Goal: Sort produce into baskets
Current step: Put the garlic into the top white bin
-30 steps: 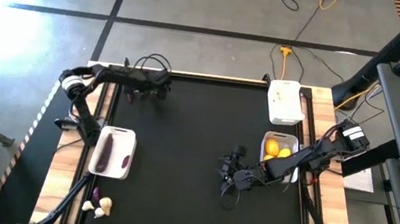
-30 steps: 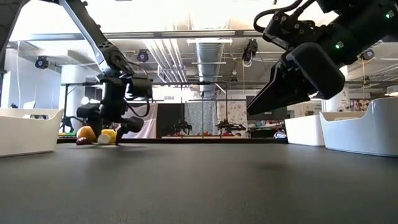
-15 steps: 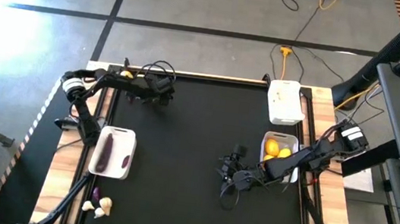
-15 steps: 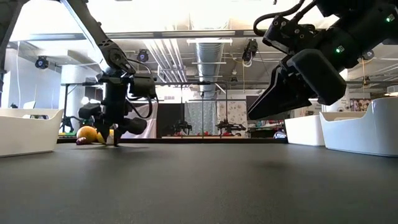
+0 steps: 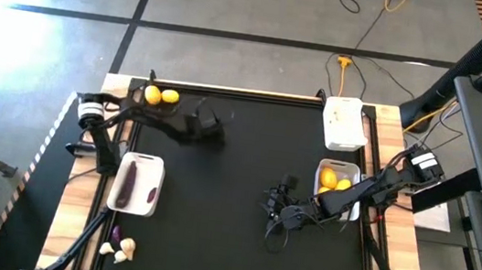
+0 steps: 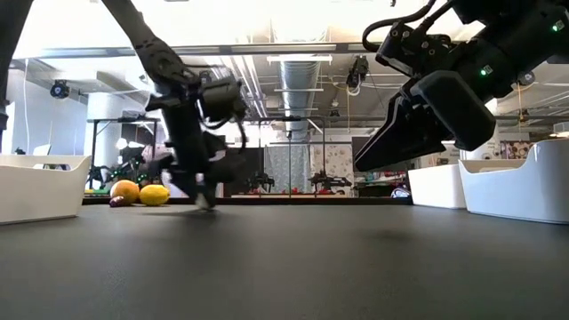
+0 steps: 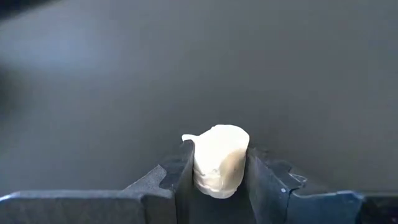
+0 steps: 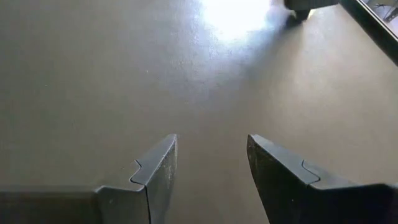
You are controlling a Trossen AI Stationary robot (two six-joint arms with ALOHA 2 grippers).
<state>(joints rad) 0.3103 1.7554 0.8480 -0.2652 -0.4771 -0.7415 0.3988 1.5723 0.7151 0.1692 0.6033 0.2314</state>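
A garlic bulb is clamped between the left gripper fingers, above the tabletop near its far left. It should be carried level to the far-right basket and released low. Right gripper idles, fingers spread, empty.

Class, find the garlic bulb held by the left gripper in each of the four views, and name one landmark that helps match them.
High view: hidden under the left gripper, upper left of the mat.
Low view: not discernible.
Left wrist view: garlic bulb clamped between the fingers.
Right wrist view: not in it.
Shared landmark: an orange and a lemon.
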